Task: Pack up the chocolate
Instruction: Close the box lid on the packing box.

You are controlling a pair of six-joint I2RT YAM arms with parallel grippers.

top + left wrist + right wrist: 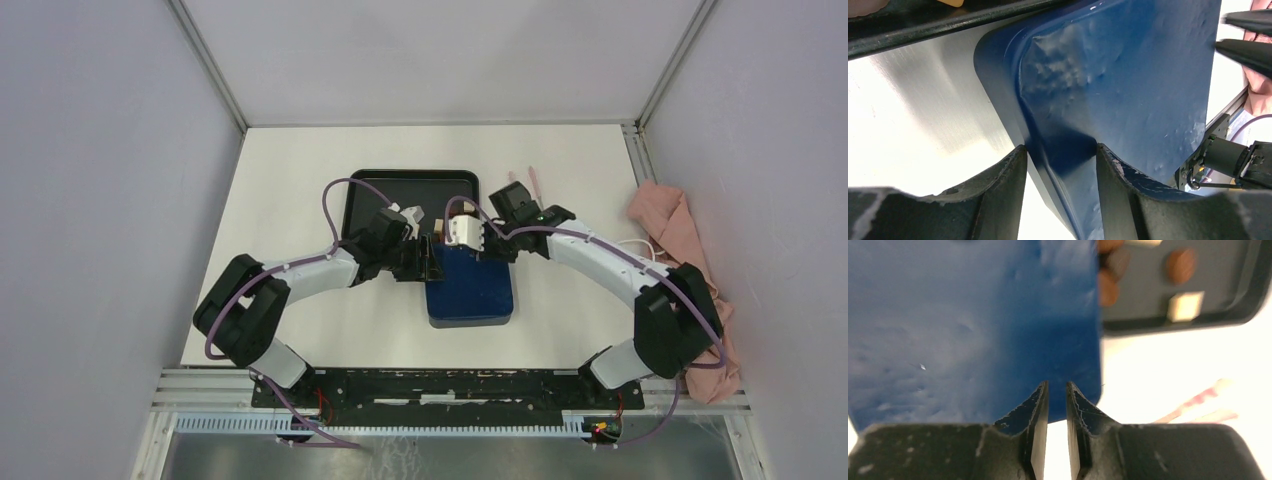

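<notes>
The left gripper's [1060, 148] jaws stood part open over the blue lid's [470, 290] rim; the right gripper's [1056, 384] jaws stood barely apart over its edge.

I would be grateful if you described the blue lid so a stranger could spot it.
On the white table, look at the near edge of the black tray. The blue lid is there, a flat rectangle with rounded corners. Nothing else is glossy dark blue: the tray is black, the cloth pink.

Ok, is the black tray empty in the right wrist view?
No, the black tray holds chocolate, with round brown pieces and a cream square lying on its floor.
</notes>
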